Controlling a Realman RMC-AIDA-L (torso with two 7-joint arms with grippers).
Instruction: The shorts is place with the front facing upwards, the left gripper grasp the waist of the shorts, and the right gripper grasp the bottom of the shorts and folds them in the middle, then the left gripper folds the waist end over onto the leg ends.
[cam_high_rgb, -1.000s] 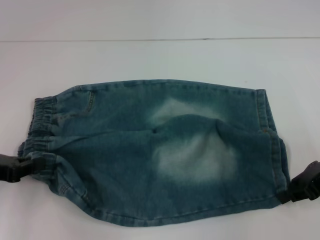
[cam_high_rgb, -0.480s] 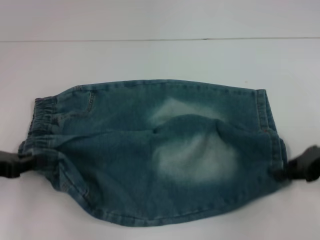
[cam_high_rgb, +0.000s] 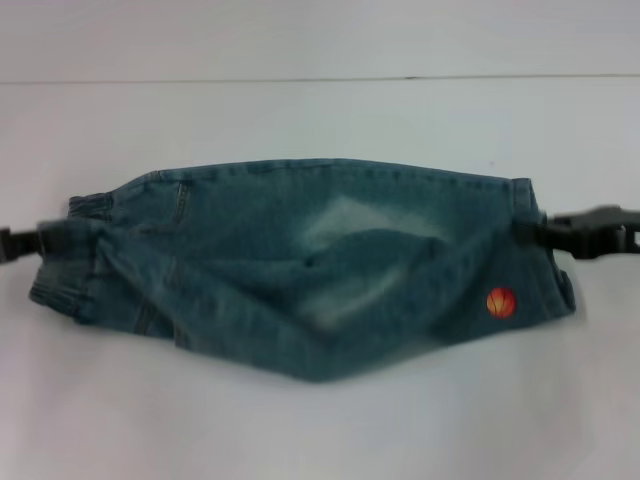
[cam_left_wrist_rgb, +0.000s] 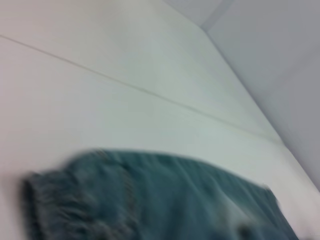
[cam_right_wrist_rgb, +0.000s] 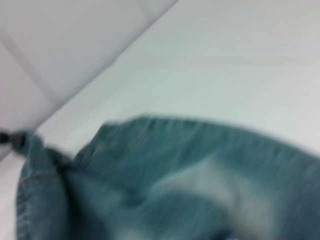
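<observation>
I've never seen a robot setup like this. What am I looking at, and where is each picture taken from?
A two-armed robot is folding denim shorts on a white table. The wide picture comes from a camera on its head, looking down. The left tool pinches the waist end; the right tool pinches the leg end, lifting the near half over the far half. An orange ball patch shows near the leg hem. The other two pictures come from cameras on each wrist, showing the shorts close up.
</observation>
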